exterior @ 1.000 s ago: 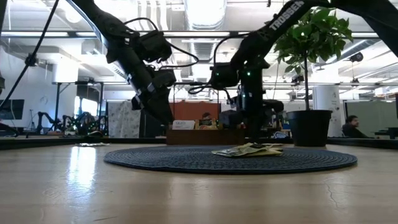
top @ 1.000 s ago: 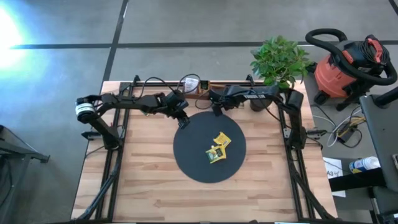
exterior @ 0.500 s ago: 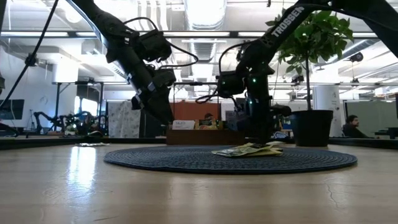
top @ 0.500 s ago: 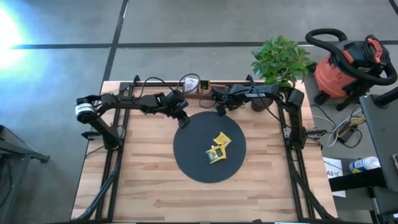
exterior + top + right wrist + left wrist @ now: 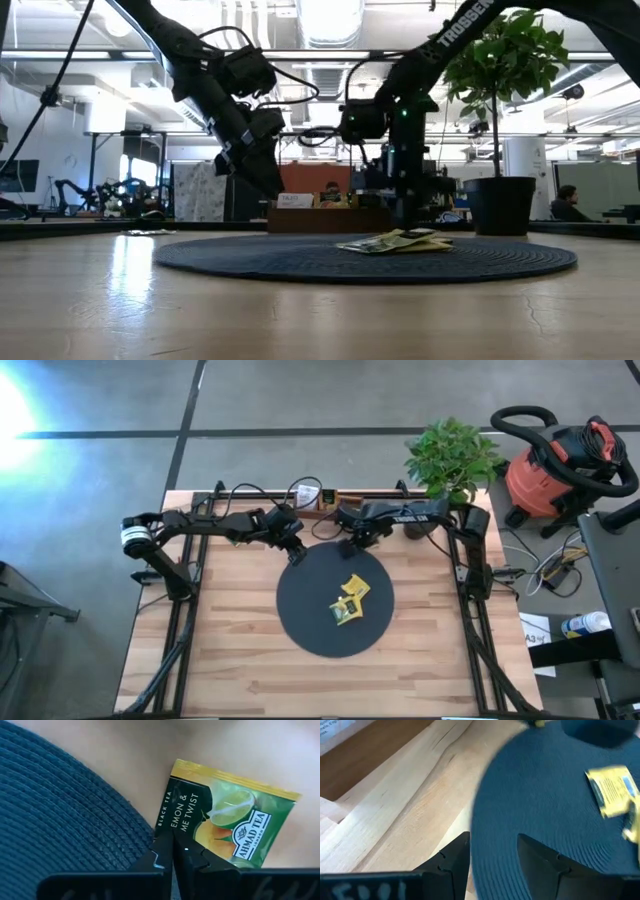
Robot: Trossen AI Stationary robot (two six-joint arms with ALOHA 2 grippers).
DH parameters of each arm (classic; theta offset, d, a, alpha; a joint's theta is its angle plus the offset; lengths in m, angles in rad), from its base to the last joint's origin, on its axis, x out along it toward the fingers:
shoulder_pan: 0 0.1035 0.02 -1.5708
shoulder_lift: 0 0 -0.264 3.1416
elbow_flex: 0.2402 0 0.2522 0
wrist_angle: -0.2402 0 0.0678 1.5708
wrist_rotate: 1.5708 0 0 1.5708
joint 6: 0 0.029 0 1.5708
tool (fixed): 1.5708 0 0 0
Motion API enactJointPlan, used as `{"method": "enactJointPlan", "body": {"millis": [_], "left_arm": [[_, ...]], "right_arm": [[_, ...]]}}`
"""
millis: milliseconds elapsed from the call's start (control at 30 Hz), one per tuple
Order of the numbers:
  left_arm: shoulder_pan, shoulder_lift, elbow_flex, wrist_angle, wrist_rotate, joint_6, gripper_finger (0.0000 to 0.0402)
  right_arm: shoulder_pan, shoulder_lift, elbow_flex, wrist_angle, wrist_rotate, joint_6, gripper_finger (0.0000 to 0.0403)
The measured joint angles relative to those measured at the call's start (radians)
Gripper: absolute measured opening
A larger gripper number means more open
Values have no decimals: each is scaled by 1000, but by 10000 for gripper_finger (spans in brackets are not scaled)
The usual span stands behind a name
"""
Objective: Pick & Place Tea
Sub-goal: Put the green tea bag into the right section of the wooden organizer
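Several yellow tea packets [image 5: 350, 598] lie in a loose heap on the black disc [image 5: 300, 615], right of its middle. My right gripper [image 5: 356, 544] points down over the disc's far edge, shut on a green-and-yellow tea packet [image 5: 225, 820]. Beneath that packet I see bare wood and the disc's rim [image 5: 75, 810]. My left gripper [image 5: 492, 855] slants down over the disc's far-left edge, open with nothing between its fingers. In its wrist view the heap's yellow packets [image 5: 615, 790] lie farther off on the disc. My right gripper pinches the packet's dark-banded edge [image 5: 175, 822] between its two fingertips, coming from above and pointing down. The packet spreads away from the fingers with its printed face up. I cannot tell whether its far end touches the wood.
A brown wooden tray [image 5: 325, 500] stands at the table's far edge, behind both grippers. A potted plant [image 5: 450, 460] stands at the far right corner. A red vacuum [image 5: 560, 465] sits off the table. Bare wood [image 5: 320, 680] stretches along the near side.
My right gripper has tipped at the wrist, moving down and toward the table's near side, over the disc's far edge. It has stayed shut throughout.
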State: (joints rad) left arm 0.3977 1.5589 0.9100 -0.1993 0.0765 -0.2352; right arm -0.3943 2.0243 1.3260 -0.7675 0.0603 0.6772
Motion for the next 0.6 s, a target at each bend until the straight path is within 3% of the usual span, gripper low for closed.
{"method": "enactJointPlan", "body": {"millis": [367,600], "left_arm": [[-27,0,-36,-12,18,-15,158],[-29,0,-51,29,17,-35,158]], "right_arm": [[79,8,28,95,-93,74,9],[109,-11,64,155,-54,46,9]]}}
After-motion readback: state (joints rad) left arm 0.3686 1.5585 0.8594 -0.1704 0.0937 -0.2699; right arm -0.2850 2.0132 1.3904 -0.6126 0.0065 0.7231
